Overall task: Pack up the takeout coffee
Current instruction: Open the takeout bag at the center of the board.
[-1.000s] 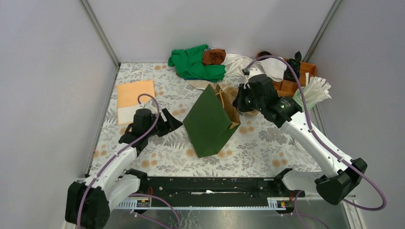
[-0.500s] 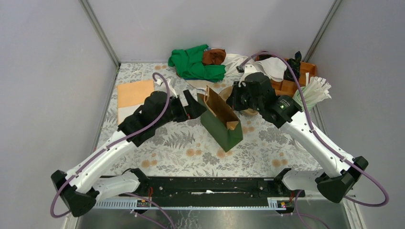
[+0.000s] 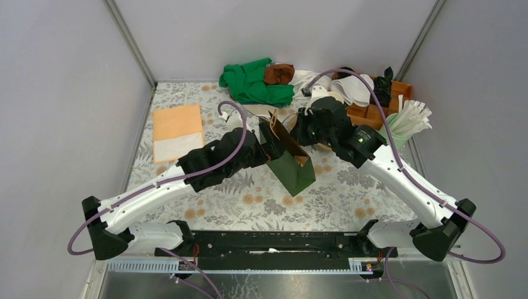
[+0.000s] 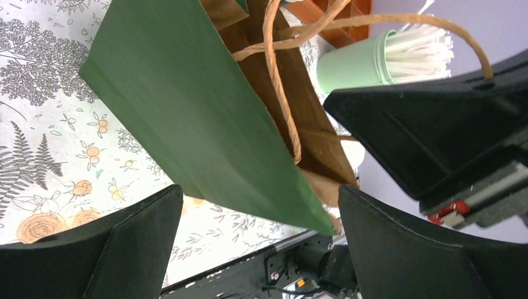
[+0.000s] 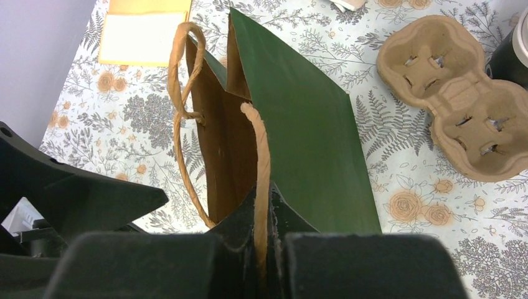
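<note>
The right gripper (image 5: 261, 249) is clenched on one twine handle (image 5: 260, 156) of the green paper bag (image 3: 292, 171), which stands tilted with its mouth open on the floral tablecloth (image 3: 348, 187). The left gripper (image 4: 260, 193) is spread wide, its fingers (image 4: 131, 249) on either side of the bag's green wall. I cannot tell where the takeout coffee is; a brown pulp cup carrier (image 5: 454, 93) lies beside the bag.

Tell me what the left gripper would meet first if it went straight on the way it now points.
Probably the green paper bag: its side lies just ahead of the open left gripper; depth is unclear.
</note>
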{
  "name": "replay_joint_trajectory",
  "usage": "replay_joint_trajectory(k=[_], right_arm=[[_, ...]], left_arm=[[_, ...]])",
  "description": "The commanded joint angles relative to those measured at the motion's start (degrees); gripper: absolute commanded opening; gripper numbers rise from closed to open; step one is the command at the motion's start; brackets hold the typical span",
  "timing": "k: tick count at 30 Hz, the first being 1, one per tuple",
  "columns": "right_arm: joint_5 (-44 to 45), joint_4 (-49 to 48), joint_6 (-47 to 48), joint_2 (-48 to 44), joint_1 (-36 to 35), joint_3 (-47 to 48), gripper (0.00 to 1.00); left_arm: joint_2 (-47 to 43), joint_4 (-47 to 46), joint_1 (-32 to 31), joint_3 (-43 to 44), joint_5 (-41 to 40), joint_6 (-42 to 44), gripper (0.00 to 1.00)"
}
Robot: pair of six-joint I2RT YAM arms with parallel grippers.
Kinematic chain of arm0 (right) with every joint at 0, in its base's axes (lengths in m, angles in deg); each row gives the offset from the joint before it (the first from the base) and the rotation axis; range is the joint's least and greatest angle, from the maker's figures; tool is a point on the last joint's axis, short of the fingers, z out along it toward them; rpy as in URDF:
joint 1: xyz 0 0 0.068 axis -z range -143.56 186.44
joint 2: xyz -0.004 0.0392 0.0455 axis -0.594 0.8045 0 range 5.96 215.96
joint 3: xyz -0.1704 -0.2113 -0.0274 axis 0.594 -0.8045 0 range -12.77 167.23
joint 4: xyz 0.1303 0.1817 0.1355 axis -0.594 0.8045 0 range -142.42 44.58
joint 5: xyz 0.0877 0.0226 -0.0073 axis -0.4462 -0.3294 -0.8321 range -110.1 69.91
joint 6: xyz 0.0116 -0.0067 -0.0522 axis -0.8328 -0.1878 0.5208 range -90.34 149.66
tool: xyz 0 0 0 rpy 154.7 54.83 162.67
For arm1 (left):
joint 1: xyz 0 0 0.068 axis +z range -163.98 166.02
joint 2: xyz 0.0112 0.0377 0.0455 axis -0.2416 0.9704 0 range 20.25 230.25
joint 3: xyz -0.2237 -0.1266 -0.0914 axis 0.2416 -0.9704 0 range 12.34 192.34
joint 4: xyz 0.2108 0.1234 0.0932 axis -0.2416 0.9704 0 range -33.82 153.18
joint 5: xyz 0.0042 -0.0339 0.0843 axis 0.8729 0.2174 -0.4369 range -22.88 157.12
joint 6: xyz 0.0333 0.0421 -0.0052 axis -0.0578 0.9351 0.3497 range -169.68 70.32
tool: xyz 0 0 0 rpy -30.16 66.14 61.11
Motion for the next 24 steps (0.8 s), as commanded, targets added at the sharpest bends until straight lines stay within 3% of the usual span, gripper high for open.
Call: replay_joint_trajectory(k=[1, 4, 8, 10, 19, 24], right_arm=[[1.63, -3.26, -0.42, -0.47, -1.13, 0.92, 0.00], [1.88, -3.23, -0.45, -0.93, -1.31, 0.72, 0.00], [2.43, -2.72, -0.27, -1.57, -1.35, 0.43, 0.00], [3.11, -2.38, -0.13, -2.04, -1.31, 0.19, 0.00], [8.07, 1.65, 0.22, -3.27, -1.32, 0.01, 0.05], [10.26, 4.31, 0.39, -3.40, -1.31, -0.64, 0.26]], left_arm=[[3.48, -0.01, -1.19, 5.66, -8.78, -5.44, 0.99], [6.04, 1.23, -1.82, 7.57, -11.56, -5.80, 0.95], [5.62, 1.84, -1.85, 6.82, -17.42, -3.99, 0.60], [5.71, 3.68, -1.86, 7.35, -20.17, -3.29, 0.53], [6.43, 8.21, -1.19, 10.01, -24.88, 4.66, 0.53], [5.02, 7.81, 0.43, 10.32, -21.68, 9.81, 0.53]])
